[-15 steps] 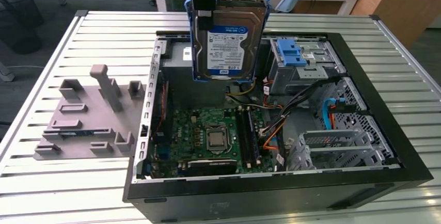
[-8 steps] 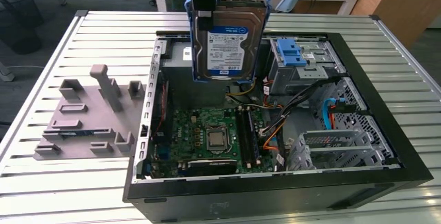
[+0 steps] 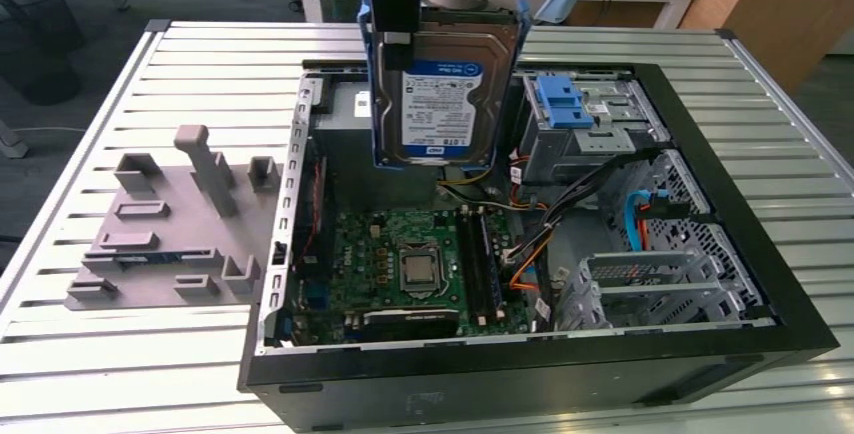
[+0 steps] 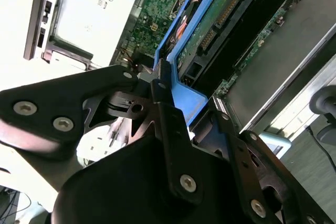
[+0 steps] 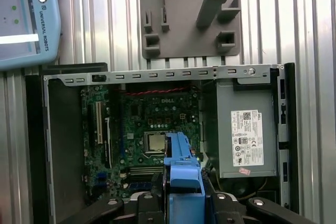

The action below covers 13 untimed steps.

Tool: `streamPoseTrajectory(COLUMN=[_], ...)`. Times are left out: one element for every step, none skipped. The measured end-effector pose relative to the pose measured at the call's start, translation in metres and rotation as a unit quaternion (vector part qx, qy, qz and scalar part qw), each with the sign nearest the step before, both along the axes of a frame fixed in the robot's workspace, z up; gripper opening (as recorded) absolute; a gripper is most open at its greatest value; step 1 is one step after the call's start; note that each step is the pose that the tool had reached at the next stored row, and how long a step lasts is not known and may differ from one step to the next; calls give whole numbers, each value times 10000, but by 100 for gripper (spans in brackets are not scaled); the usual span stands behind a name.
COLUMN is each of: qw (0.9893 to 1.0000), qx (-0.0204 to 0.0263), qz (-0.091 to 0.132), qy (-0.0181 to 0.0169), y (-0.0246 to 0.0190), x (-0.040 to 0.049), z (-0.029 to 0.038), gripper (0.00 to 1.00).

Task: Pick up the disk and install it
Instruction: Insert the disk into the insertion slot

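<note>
The disk (image 3: 442, 94) hangs upright over the back part of the open computer case (image 3: 534, 374), with its blue-and-white label facing the exterior camera and its blue carrier frame along both edges. My gripper (image 3: 398, 14) is shut on its upper end. In the second wrist view the black fingers (image 4: 163, 103) clamp the blue frame, and the disk's (image 4: 226, 14) green circuit board shows beyond them. In the first wrist view the blue frame of the disk (image 5: 181, 166) hangs over the motherboard (image 5: 147, 124), with my gripper (image 5: 181, 203) behind it.
A drive bay with a blue ribbed latch (image 3: 567, 104) sits at the case's back, on the exterior view's right. A grey power supply box (image 5: 244, 129) fills one corner. A grey moulded fixture (image 3: 174, 224) lies on the slatted table beside the case. A teach pendant (image 5: 26, 14) rests nearby.
</note>
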<state>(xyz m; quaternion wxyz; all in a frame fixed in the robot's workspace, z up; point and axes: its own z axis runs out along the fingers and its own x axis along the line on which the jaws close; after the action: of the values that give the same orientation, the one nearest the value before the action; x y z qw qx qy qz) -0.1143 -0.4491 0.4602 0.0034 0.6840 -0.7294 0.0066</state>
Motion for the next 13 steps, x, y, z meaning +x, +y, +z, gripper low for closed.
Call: streamPoseTrajectory(qw=[10000, 10000, 10000, 10000, 10000, 10000, 10000, 10000, 10000, 10000, 10000, 10000, 10000], qx=[0, 0, 0, 1, 0, 0, 0, 0, 0, 0, 0, 0, 0], qz=[0, 0, 0, 0, 0, 0, 0, 0, 0, 0, 0, 0, 0], qy=[0, 0, 0, 0, 0, 0, 0, 0, 0, 0, 0, 0, 0], y=[-10, -18, -21, -22, -24, -25, -25, -26, -27, -30, -37, -46, -62], x=[0, 3, 15, 36, 59, 85, 111, 134, 156, 171, 179, 182, 183], z=[0, 0, -1, -1, 0, -1, 0, 0, 0, 0, 0, 0, 0], gripper=[36, 36, 36, 36, 36, 36, 36, 36, 36, 36, 36, 36, 36])
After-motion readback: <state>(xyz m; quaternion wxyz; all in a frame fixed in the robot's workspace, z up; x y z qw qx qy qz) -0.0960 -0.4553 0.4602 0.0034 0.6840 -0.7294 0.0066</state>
